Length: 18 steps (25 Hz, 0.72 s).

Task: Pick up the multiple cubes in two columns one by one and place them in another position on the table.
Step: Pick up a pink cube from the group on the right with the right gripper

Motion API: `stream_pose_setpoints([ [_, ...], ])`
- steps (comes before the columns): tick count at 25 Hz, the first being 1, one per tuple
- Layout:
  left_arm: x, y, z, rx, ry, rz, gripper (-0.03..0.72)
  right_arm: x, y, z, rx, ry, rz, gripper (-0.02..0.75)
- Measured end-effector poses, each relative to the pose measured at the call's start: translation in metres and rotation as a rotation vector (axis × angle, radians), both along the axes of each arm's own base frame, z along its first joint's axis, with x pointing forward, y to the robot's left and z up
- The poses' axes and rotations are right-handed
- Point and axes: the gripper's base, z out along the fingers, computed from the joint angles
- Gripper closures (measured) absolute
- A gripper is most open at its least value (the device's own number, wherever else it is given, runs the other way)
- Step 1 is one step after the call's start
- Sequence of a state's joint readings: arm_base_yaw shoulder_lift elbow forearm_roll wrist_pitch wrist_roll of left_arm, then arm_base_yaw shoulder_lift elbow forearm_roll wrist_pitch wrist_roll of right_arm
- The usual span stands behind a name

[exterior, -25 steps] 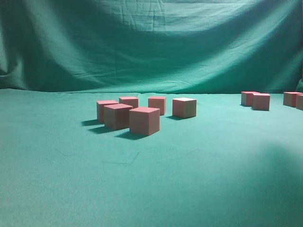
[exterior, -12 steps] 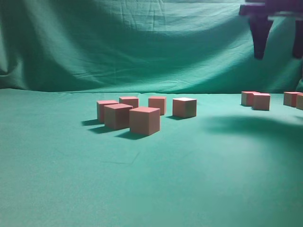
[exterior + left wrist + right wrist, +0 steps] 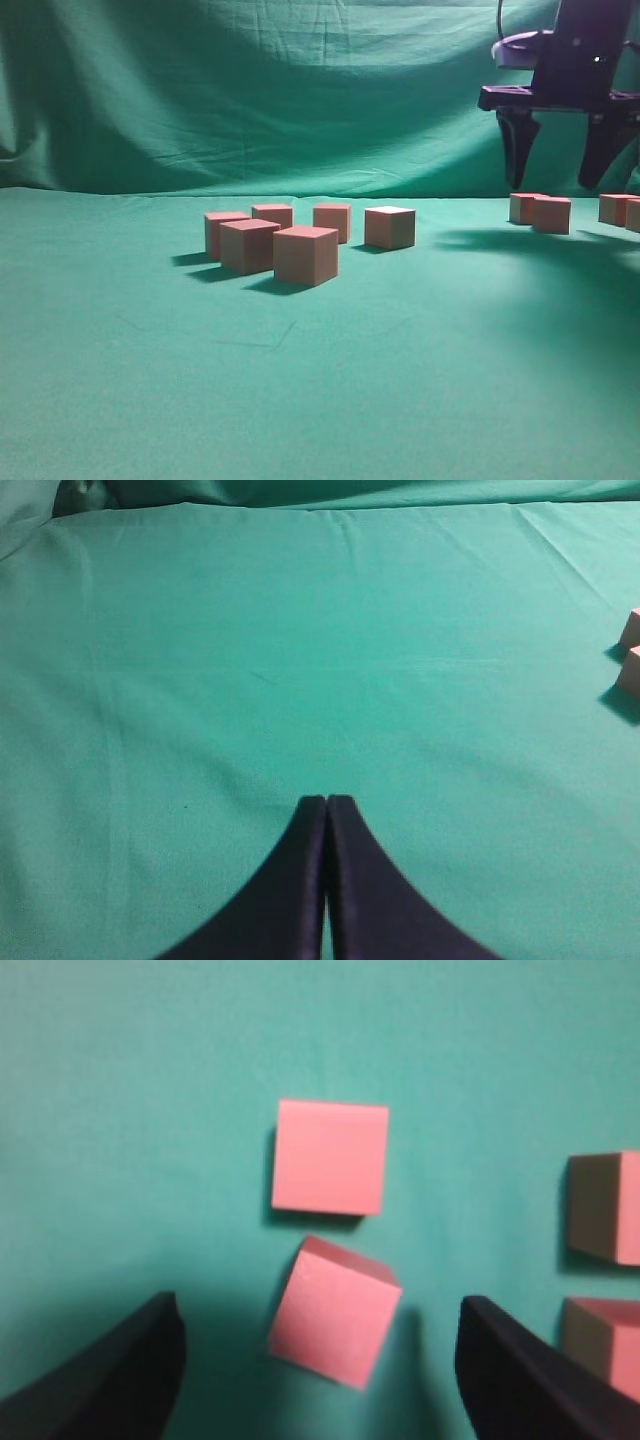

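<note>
In the exterior view the right pincer [image 3: 562,150] has come down into the picture from the top right – a second ago it was not there at all – and now hangs above the pair of cubes [image 3: 541,212] at the far right, its fingers spread wide and empty. That reads as the approach to a pick from this right-hand group. Well off to the pincer's left sits a looser cluster of six cubes [image 3: 306,255] on the green table [image 3: 320,400], unmoved.

The left wrist view shows the left pincer [image 3: 327,810] with its fingertips pressed together, holding nothing, over bare cloth; two cube corners [image 3: 630,655] peek in far to its right.

In the right wrist view, two cubes lie straight below and between the open fingers [image 3: 120,1370]: the nearer cube [image 3: 332,1312] is twisted askew, the farther one [image 3: 330,1156] square-on, nearly touching it. Two more [image 3: 605,1205] lie beyond the right finger. All are plain, sharp-edged, pink-topped with tan sides – easy to grip flat-on, though the skewed one probably calls for a wrist turn.
</note>
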State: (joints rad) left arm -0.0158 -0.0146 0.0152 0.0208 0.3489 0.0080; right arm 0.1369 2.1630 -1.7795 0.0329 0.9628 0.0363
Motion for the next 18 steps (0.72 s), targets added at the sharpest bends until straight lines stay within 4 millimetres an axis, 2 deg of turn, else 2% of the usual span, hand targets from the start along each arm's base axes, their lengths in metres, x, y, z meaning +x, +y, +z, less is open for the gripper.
stream_pose_setpoints([
  [9,0.0,0.0,0.0,0.0,0.0,0.0,0.688,0.006,0.002,-0.024,0.008,0.02,-0.005,0.186],
  [10,0.0,0.0,0.0,0.0,0.0,0.0,0.688,0.007,0.002,-0.026,0.008,0.022,-0.005,0.238],
  [13,0.0,0.0,0.0,0.0,0.0,0.0,0.688,0.007,0.002,-0.031,0.006,0.032,-0.005,0.305],
  [18,0.0,0.0,0.0,0.0,0.0,0.0,0.688,0.008,0.002,-0.035,0.005,0.039,-0.005,0.479],
])
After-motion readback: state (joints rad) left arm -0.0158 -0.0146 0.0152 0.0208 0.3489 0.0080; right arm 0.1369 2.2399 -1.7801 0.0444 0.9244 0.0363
